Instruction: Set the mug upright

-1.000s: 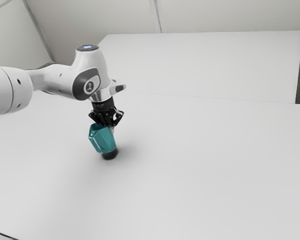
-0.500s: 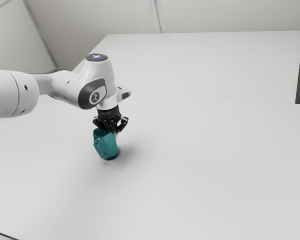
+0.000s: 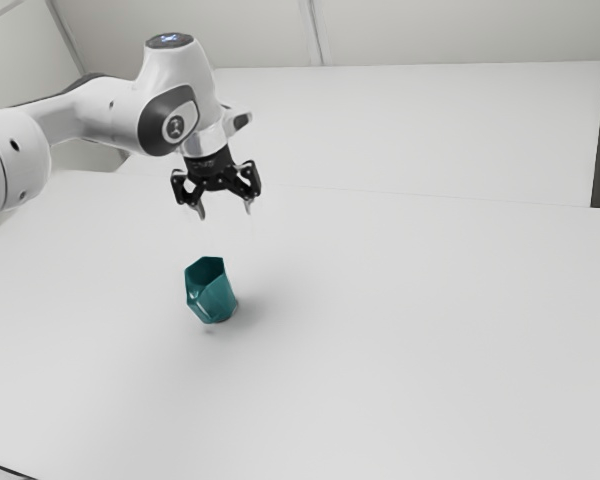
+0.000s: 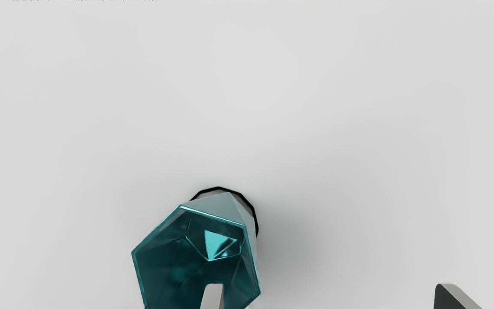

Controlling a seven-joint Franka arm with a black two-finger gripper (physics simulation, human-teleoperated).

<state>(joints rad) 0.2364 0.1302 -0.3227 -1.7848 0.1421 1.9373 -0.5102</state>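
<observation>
Across most of the exterior view spreads the white tabletop (image 3: 410,340), and past its far edge I see a flat pale panel (image 3: 410,125). From the exterior view's left comes my arm (image 3: 110,110), its hand pointing down. Under this hand is the gripper (image 3: 225,212), in the air and well apart from the tabletop. I have it opened wide, the two fingers separated, and it has hold of nothing.

Below it, with a free gap between, the teal mug (image 3: 217,298) stands on the tabletop, mouth up, well inside from the far edge. Its wall is made of flat faces, and its rim has corners instead of a round line. If it leans slightly, I cannot tell. Beside its lower part, the wrist view gives me a thin black curved edge (image 4: 254,211); whether it belongs to foot or handle, I cannot say. One fingertip (image 4: 213,297) crosses in front of the mug's mouth in that view, while the other fingertip (image 4: 455,296) appears over bare tabletop, away from the mug.
</observation>
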